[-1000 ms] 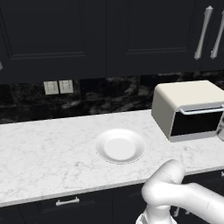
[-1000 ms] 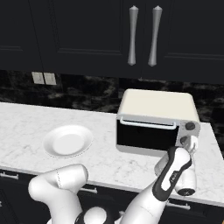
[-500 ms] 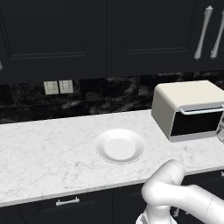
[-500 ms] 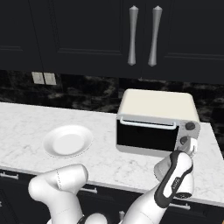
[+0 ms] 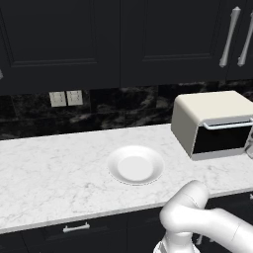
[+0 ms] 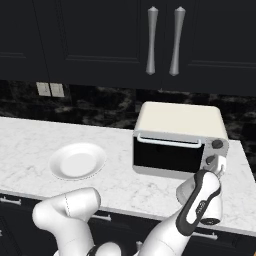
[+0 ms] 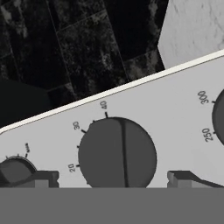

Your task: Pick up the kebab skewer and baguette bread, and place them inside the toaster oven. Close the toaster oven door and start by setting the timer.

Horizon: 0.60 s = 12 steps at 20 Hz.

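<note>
toaster oven [image 6: 180, 141]: cream box, far right of counter [image 5: 49, 173], dark glass door [image 6: 167, 157] shut | gripper [image 7: 111, 177]: fingers spread wide, one on each side of a dark dial [image 7: 117, 154], holding nothing | white plate [image 5: 136, 165]: well left of oven, bare counter around it

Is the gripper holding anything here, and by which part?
Nothing is held. The gripper is open, its fingertips on either side of the toaster oven's timer knob.
</note>
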### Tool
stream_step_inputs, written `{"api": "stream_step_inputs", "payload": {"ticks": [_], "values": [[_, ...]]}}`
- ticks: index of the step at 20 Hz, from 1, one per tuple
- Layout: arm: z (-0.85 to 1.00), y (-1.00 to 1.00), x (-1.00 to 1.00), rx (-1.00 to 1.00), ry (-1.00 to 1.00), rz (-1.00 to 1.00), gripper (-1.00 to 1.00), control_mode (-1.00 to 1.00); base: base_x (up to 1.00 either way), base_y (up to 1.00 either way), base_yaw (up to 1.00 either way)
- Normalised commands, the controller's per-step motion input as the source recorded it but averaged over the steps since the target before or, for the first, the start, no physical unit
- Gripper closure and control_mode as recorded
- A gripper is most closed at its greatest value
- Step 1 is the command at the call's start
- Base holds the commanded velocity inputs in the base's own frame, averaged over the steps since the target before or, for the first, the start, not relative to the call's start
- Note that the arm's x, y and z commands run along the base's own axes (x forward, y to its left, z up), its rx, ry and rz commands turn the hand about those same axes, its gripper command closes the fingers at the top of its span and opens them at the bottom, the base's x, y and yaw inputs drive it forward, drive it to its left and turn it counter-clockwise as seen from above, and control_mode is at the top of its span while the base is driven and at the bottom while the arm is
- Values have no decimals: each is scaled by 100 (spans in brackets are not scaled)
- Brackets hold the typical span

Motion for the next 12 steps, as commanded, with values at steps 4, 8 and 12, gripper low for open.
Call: {"api": "stream_step_inputs", "payload": {"ticks": [4, 8, 12], "values": [[0, 0, 0, -5, 0, -2, -100, -100, 0, 0, 0], [-1, 0, 0, -5, 0, -2, -100, -100, 0, 0, 0], [0, 4, 0, -4, 0, -2, -100, -100, 0, 0, 0]]}}
